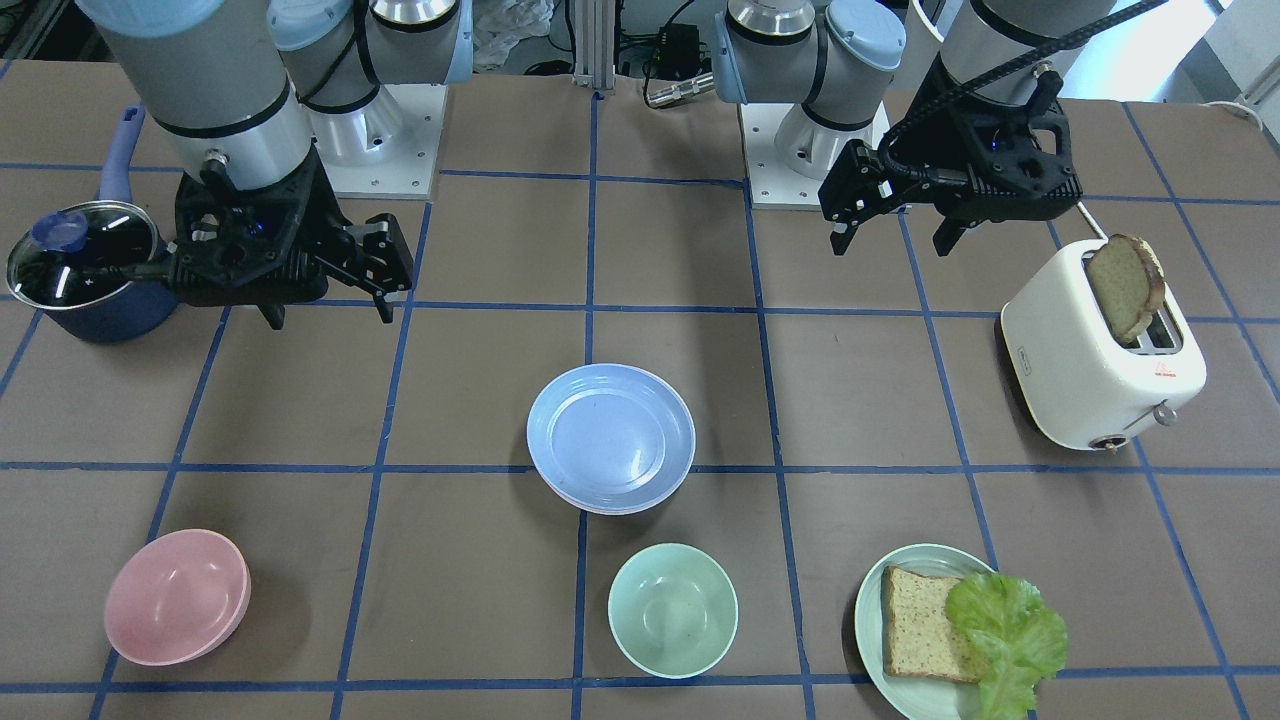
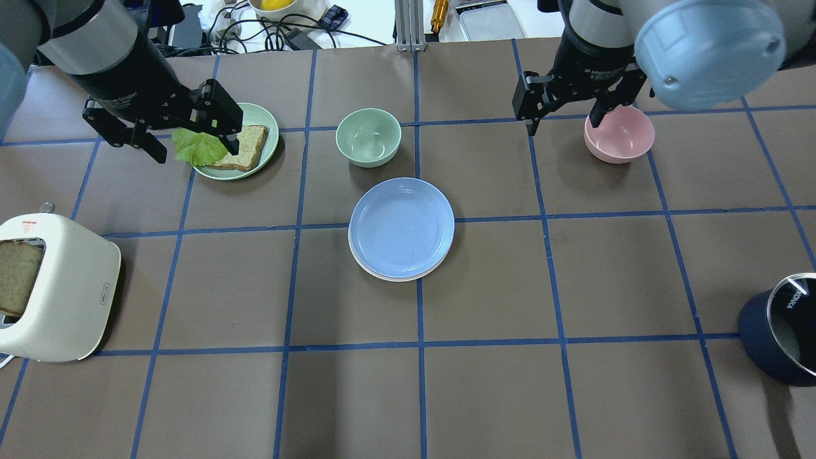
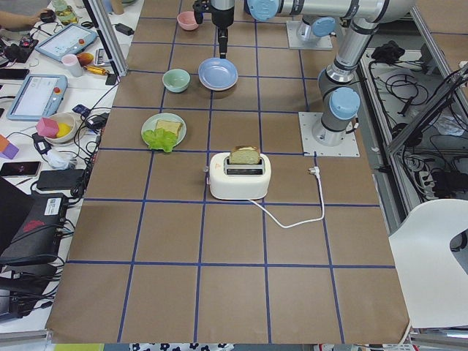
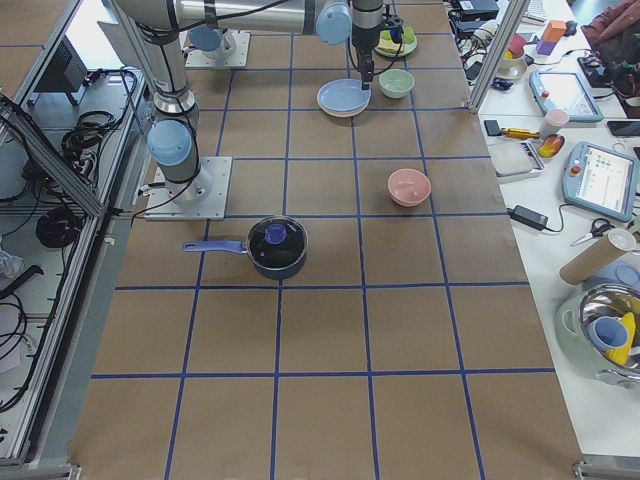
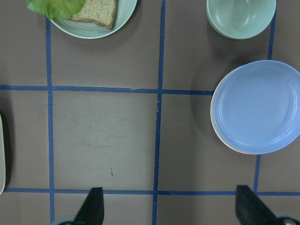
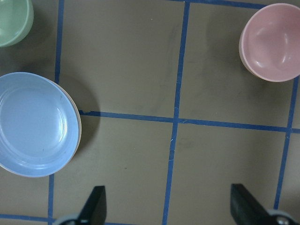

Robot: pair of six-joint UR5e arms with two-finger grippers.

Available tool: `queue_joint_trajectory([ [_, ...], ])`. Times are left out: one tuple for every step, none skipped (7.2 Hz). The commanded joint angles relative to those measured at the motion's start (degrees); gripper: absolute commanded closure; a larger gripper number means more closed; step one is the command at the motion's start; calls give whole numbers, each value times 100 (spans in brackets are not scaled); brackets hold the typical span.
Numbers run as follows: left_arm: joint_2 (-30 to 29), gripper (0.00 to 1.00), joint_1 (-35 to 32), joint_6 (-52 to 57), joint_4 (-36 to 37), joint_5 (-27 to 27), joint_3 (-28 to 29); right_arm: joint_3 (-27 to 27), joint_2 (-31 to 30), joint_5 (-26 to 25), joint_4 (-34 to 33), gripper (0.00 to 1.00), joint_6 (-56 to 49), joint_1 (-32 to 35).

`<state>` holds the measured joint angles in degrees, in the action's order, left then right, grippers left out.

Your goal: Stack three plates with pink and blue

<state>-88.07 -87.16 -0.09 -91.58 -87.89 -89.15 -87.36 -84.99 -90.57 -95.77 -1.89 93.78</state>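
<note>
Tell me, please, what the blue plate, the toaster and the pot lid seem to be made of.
Blue plate: likely matte plastic or a similar composite; even colour, dull soft sheen.
Toaster: cream shell, smooth satin, probably plastic or painted metal; cannot tell which.
Pot lid: clear glass; see-through, with sharp bright reflections.

"KONKA" on the glass lid [image 2: 794, 307] of the dark blue pot [image 2: 764, 339]

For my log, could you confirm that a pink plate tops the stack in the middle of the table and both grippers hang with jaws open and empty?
Not quite: the blue plate tops the stack, not a pink one, as the overhead view shows. The rest holds: the left gripper and the right gripper hang with jaws open and empty.
</note>
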Motion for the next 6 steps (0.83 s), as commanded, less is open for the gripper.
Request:
queue_joint_trajectory([
  [0,0,-3,0,0,9,-14,17,-263,21,286,0,-39,-27],
  [0,0,-3,0,0,9,-15,17,-360,22,383,0,-74,-27],
  [0,0,-3,0,0,9,-15,8,-465,30,567,0,-127,-27],
  [0,0,-3,0,0,9,-15,8,-562,135,673,0,-127,-27],
  [0,0,-3,0,0,9,-6,8,-572,266,761,0,-127,-27],
  [0,0,-3,0,0,9,-6,-18,-563,207,762,0,-136,-18],
])
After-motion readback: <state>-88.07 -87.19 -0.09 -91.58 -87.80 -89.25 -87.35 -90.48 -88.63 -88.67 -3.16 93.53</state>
